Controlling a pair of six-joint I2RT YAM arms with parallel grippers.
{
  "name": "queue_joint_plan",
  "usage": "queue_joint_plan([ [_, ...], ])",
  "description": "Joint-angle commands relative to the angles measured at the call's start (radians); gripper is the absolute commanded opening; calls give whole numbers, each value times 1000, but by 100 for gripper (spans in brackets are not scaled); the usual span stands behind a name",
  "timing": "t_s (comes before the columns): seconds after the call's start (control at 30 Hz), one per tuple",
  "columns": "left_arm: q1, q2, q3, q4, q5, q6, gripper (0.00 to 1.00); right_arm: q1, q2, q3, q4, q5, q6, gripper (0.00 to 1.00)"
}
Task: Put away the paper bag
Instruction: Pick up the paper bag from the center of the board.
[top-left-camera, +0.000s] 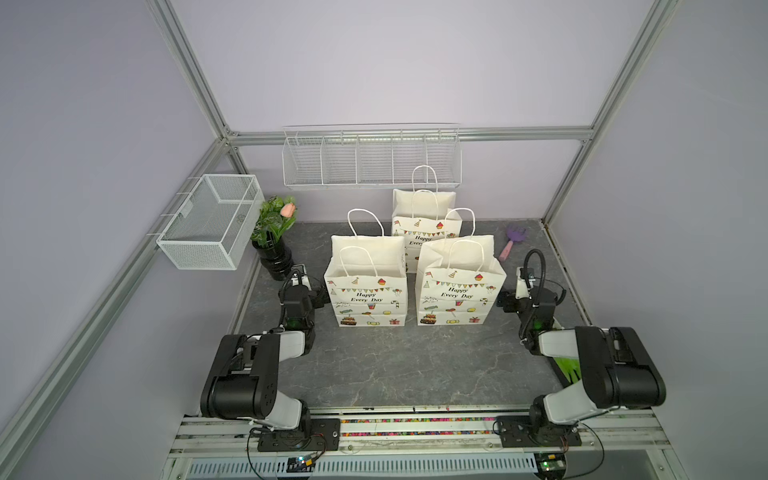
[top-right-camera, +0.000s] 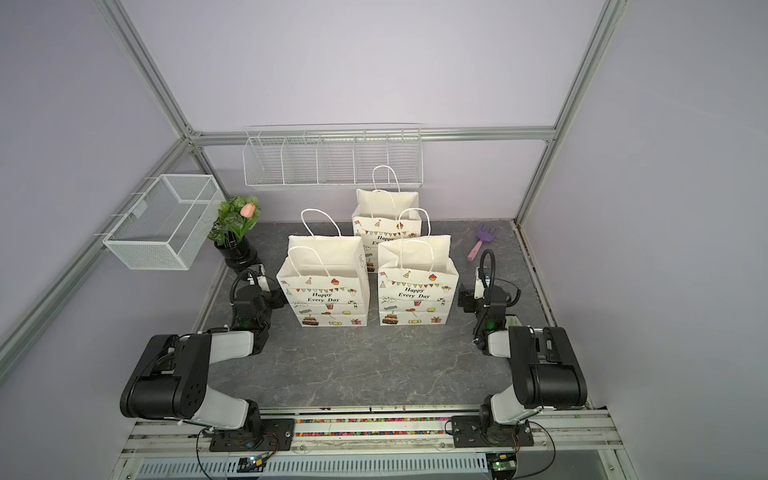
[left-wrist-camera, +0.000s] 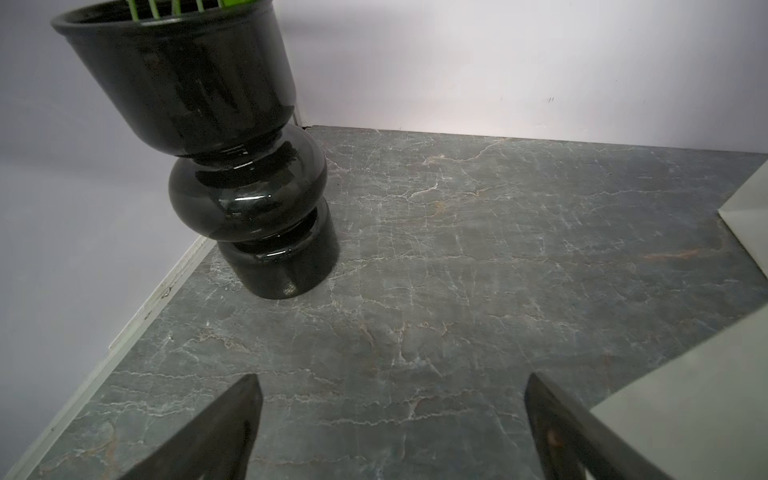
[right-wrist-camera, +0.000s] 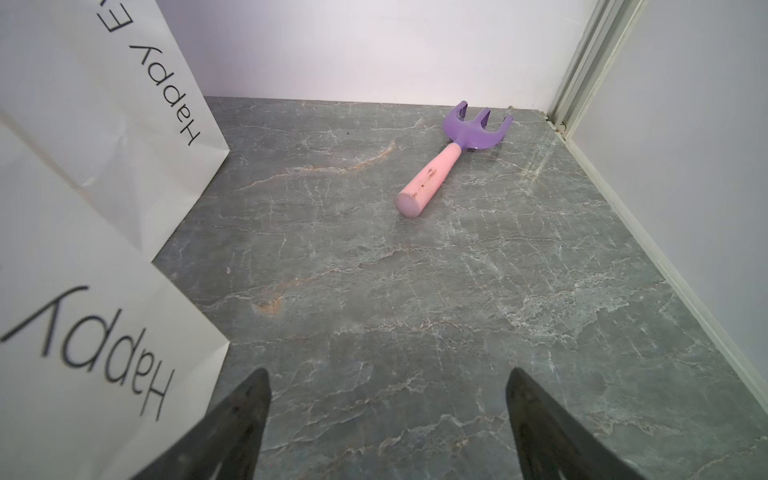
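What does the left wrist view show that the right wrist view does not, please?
Only the left wrist view shows the black vase with green stems. Only the right wrist view shows the toy rake lying flat, and "Happy" printed on the nearer bag and the farther bag. Both show the marble tabletop, white bag paper, and an open, empty gripper: the left gripper and the right gripper respectively.

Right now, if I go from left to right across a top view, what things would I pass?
Mesh basket → black vase with the flower → paper bag nearer the vase → paper bag nearer the rake → purple rake. The back bag overlaps both front bags, so it's skipped.
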Motion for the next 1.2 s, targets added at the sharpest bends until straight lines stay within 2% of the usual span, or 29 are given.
queue_joint_plan([
  [0.0,6,10,22,-3,5,-3,99,-2,-3,11,-4,-20,-5,89],
  [0.37,6,9,22,-3,6,-5,99,-3,-4,11,-1,-15,-6,89],
  [0.47,5,4,16,4,-17,-10,99,5,-29,6,-10,32,2,89],
  [0.53,4,-23,2,16,-66,-21,99,11,-98,15,-81,61,3,89],
  [0.6,-10,-88,-1,-7,-150,-25,99,15,-199,93,-334,104,66,89],
  [0.63,-27,-150,32,-121,-221,-45,99,13,-242,144,-465,132,118,89],
  [0.7,-31,-263,166,-473,-291,-144,99,14,-301,214,-643,127,185,89],
  [0.77,-31,-332,319,-767,-321,-272,99,14,-361,258,-784,110,281,89],
  [0.83,-32,-366,438,-964,-305,-385,99,9,-411,274,-851,59,339,89],
  [0.9,-31,-383,526,-1070,-227,-393,99,6,-452,278,-858,-39,325,89],
  [1.07,-31,-447,631,-1125,-74,-422,100,6,-507,349,-948,-218,298,89],
  [1.17,-30,-448,746,-1250,19,-402,100,8,-505,392,-986,-332,300,89],
])
